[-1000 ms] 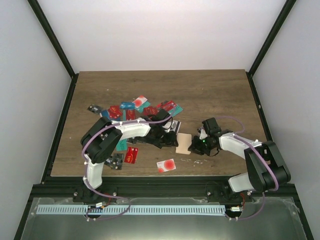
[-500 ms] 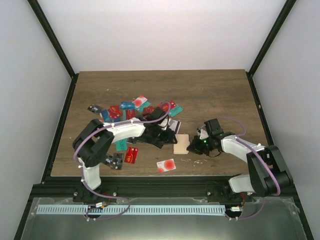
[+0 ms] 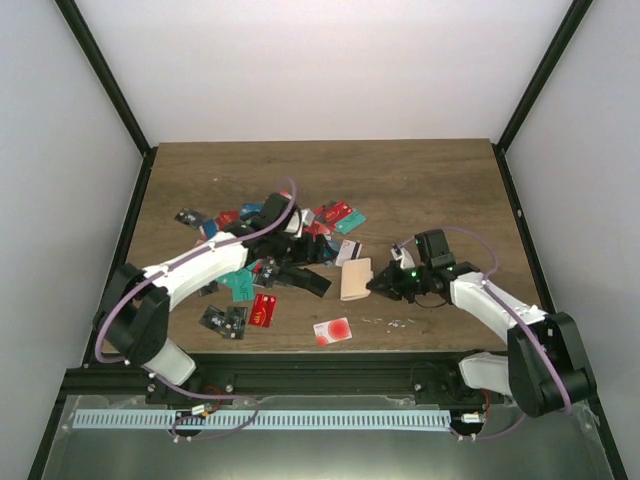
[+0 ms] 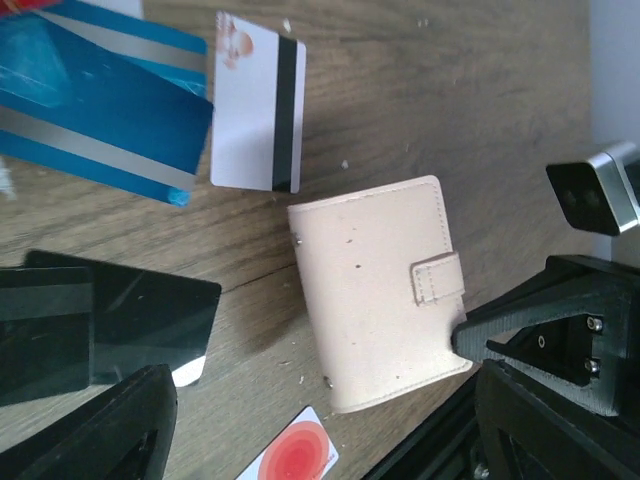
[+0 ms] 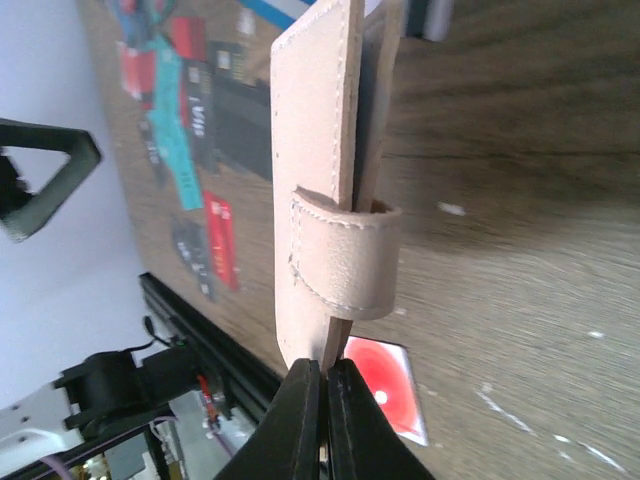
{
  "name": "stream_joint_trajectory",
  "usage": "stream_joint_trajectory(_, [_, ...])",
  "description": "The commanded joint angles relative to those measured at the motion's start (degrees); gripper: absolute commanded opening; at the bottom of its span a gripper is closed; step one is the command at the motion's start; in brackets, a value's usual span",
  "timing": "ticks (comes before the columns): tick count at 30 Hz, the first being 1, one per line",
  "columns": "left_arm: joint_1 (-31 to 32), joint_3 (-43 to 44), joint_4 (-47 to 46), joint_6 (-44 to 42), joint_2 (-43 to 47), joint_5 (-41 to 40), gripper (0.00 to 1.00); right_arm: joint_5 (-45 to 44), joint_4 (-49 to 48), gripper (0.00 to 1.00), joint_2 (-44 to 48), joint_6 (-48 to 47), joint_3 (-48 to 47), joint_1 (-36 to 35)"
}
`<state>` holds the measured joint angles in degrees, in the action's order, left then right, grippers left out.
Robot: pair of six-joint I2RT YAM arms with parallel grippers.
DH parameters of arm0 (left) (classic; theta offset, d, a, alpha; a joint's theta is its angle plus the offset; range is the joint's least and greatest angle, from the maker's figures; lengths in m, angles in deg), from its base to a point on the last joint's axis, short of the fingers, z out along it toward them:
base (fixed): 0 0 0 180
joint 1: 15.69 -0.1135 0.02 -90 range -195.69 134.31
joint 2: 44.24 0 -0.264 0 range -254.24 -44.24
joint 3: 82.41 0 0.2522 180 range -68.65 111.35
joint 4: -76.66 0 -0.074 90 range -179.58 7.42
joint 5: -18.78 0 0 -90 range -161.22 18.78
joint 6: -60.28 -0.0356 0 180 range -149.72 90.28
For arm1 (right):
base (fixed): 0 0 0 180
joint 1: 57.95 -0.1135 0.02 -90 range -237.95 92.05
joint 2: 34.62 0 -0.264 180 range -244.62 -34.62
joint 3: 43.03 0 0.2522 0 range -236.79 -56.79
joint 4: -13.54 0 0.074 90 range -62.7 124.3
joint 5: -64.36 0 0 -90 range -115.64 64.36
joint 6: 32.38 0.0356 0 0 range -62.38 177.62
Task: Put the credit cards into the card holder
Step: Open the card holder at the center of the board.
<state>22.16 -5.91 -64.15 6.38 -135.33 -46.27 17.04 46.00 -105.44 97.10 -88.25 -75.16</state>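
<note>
Top external view puts the card holder point(image 3: 355, 279) up off the table point(image 3: 430, 180), just right of the scattered credit cards point(image 3: 300, 225), with both arms reaching in toward it. From the right wrist, the right gripper point(image 5: 322, 385) has its fingers pressed together on the holder's thin edge just below the snap tab point(image 5: 340, 260), which wraps over both flaps, so the holder looks closed. The left gripper point(image 4: 325, 400) hangs over the holder spread wide and carries nothing. A white striped card point(image 4: 255, 100) lies just beside the holder's far corner, and a white card with a red circle point(image 3: 333, 331) sits near its front. The main risk, as I judge it, is that shallow pinch: only a sliver of leather sits between the fingertips, so any tug could let the holder slip free and drop to the wood. With the tab across the flaps, no card can enter, and a low pass by the open fingers could shove nearby cards away.
</note>
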Motion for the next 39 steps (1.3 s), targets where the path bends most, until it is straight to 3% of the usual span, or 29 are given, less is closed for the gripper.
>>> stream_joint_trajectory(1, [-3.3,-2.3,0.3,1.4,6.1,1.9,0.86,6.1,-2.9,0.01,2.9,4.1,-4.6,0.5])
stream_joint_trajectory(9, [-7.9,-6.4,-5.2,4.4,15.4,9.1,0.93,12.5,-10.1,0.01,6.0,11.4,-7.9,0.5])
stream_joint_trajectory(22, [-10.0,-10.5,-23.1,15.5,20.4,21.7,0.86,20.9,-21.7,0.01,6.3,18.6,-15.9,0.2])
stream_joint_trajectory(27, [-9.9,-10.4,-29.4,19.0,20.2,24.1,0.73,22.4,-24.0,0.01,5.4,19.4,-17.8,-1.2])
stream_joint_trajectory(35, [-9.6,-9.8,-36.9,22.1,18.1,25.5,0.37,23.4,-25.2,0.01,4.1,19.4,-18.9,-2.6])
stream_joint_trajectory(39, [-9.5,-8.9,-39.5,21.9,17.4,26.0,0.14,23.7,-25.3,0.01,3.8,19.0,-19.0,-2.7])
